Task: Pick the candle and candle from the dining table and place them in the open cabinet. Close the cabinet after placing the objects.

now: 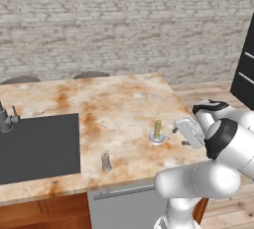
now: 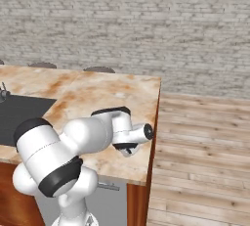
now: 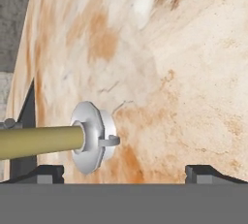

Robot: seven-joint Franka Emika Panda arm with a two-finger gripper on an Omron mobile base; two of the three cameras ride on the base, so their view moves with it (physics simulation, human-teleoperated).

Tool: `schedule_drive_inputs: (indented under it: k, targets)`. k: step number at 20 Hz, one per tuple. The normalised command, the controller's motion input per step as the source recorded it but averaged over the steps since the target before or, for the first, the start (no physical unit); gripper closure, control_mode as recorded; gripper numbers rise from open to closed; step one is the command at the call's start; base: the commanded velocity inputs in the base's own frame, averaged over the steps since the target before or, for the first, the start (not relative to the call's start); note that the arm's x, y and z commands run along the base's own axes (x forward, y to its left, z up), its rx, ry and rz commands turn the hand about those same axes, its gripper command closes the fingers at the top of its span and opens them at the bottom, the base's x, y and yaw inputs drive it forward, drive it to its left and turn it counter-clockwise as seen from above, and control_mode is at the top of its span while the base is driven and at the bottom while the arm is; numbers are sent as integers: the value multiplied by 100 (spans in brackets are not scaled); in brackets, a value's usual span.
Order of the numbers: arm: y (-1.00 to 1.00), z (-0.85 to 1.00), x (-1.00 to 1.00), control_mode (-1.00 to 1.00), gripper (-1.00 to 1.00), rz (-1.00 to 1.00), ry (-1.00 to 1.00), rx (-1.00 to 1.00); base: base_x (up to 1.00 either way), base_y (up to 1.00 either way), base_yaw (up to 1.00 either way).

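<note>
The slim olive-yellow taper candle [image 1: 157, 128] stands upright in its round silver dish holder [image 1: 157, 138] on the beige, rust-mottled stone dining table [image 1: 119, 109], right of centre in the left base view. The two-finger gripper [image 1: 179, 137] sits just beside it, further right, fingers spread and pinching nothing. In the hand view the taper runs along the lower left, near the left fingertip [image 3: 46, 173], not between the tips. The stubby grey cylinder candle [image 1: 105, 160] waits lower left.

**Arm beside a taper candle on the stone counter**

A slim olive-yellow taper candle [image 1: 157, 131] stood upright in its silver dish on the mottled dining table [image 1: 119, 104]. The gripper [image 1: 178, 136] hovered just right of it. A stubby grey candle [image 1: 105, 161] stood nearer the front edge, right of the dark sink [image 1: 39, 146].
</note>
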Motion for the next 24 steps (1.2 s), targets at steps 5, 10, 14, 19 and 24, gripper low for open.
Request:
schedule_drive_inputs:
  k: [5,10,14,19,24]
  targets:
    - [11,-2,5,-100,-100,1,0,0,0,0,0]
    - [2,0,2,-100,-100,1,0,1,0,0,0]
    - [0,0,-2,-100,-100,0,0,1,0,0,0]
    - [0,0,-7,-100,-100,1,-3,1,0,0,0]
    - [0,0,-21,-100,-100,7,-10,0,0,0,0]
